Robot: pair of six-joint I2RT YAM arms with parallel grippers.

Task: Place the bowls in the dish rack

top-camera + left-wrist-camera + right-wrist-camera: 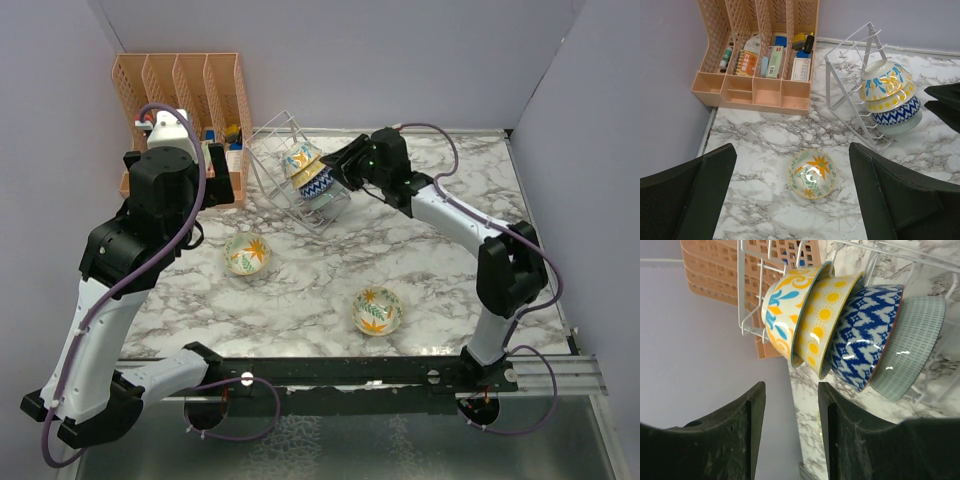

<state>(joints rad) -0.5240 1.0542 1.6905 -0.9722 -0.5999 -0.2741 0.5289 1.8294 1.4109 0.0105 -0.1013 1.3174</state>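
currently four patterned round bowls (860, 335) nested in white wire dish rack (828, 85); left gripper (792, 148) gaping, empty; right gripper (791, 390) parted, empty

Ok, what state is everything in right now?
Dish rack: holds four bowls.
Blue-orange flower bowl: racked, on edge.
Yellow-sun bowl: racked, on edge.
Blue-patterned bowl: racked, on edge.
Teal bowl: racked, on edge.
Left leaf-print bowl: upright on table.
Right leaf-print bowl: upright on table.
Left gripper: open, empty.
Right gripper: open, empty.

Marble-patterned table (420, 260), plain lavender walls (350, 60)
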